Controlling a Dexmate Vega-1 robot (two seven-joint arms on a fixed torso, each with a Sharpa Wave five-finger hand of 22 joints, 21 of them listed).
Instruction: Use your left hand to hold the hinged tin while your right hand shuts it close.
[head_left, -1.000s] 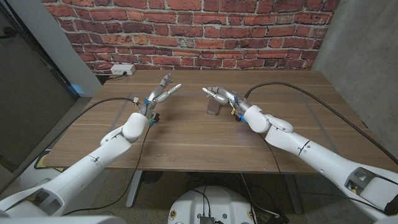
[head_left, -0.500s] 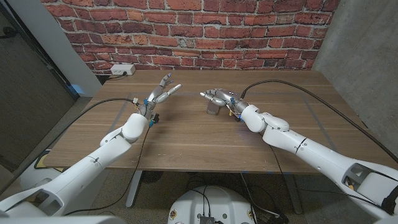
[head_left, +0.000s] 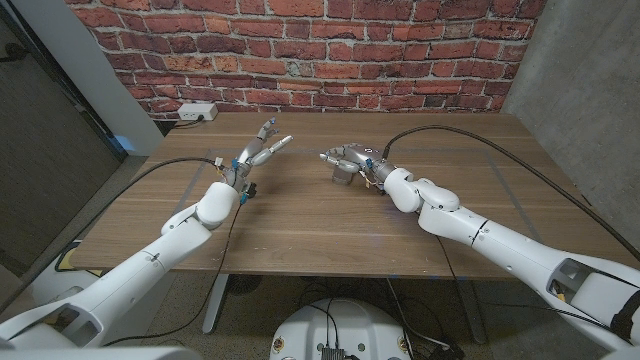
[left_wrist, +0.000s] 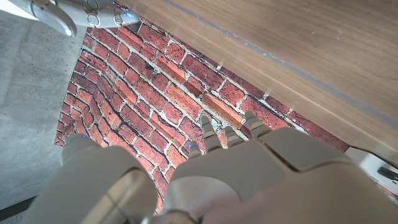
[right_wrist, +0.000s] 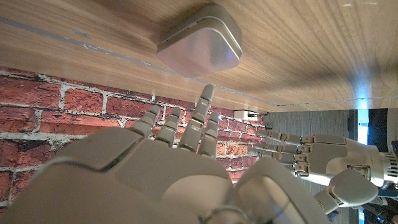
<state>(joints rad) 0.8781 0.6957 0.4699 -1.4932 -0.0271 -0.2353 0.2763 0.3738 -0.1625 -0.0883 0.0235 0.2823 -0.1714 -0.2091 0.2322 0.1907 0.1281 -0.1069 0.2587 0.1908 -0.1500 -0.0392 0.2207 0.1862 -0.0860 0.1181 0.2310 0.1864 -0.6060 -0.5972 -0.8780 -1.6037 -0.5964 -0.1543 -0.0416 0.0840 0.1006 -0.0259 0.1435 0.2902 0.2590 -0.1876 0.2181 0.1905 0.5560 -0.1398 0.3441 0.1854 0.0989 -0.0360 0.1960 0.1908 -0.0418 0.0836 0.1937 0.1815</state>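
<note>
The hinged tin (head_left: 342, 174) stands on the surface (head_left: 300, 225) near the middle, a little toward the brick wall (head_left: 300, 50). In the right wrist view the hinged tin (right_wrist: 200, 42) looks shut, the lid lying on the body, though I cannot tell if it is fully pressed down. Your right hand (head_left: 345, 158) is just above and beside it, with fingers (right_wrist: 205, 102) stretched out and apart, holding nothing. Your left hand (head_left: 262, 145) is well apart from the tin, raised over the surface, its fingers (head_left: 280, 142) spread and empty. So the holding part of the task is not done: the left hand must come to the tin and grip it, then the right hand can press the lid.
</note>
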